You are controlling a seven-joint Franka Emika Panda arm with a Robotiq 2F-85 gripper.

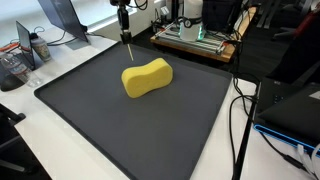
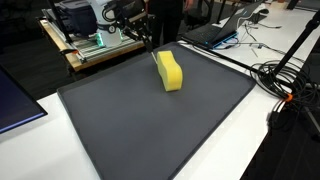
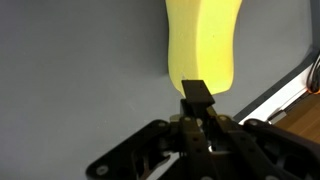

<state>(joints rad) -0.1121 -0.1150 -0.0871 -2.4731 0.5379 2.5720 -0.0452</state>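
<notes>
A dark grey mat [image 1: 100, 130] with a low raised rim covers most of a white table [image 1: 70, 50], and in both exterior views it is the biggest thing in the scene. On it lies 1 yellow, peanut-shaped sponge [image 1: 147, 78], resting on its long narrow side and set toward the 12 o'clock side of the mat's middle. In an exterior view the sponge [image 2: 171, 71] appears end-on, near the mat's far edge. The gripper [image 1: 124, 32] hangs above the mat's far rim, at about 11 o'clock from the sponge. Its jaws are pressed together, pinching the upper end of a thin pale stick [image 1: 128, 50] that slants down toward the sponge. In the wrist view the closed fingertips [image 3: 197, 92] sit directly at 6 o'clock below the sponge [image 3: 203, 45], whose rounded end fills the upper middle. The stick itself cannot be made out there. As a judgement of progress, the stick is already in a firm grip and its lower tip stands at the sponge's near end. Whether the tip touches the foam or stops just beside it cannot be told from these pictures. The sponge shows no dent and lies square on the mat, so any work on it looks barely begun.
</notes>
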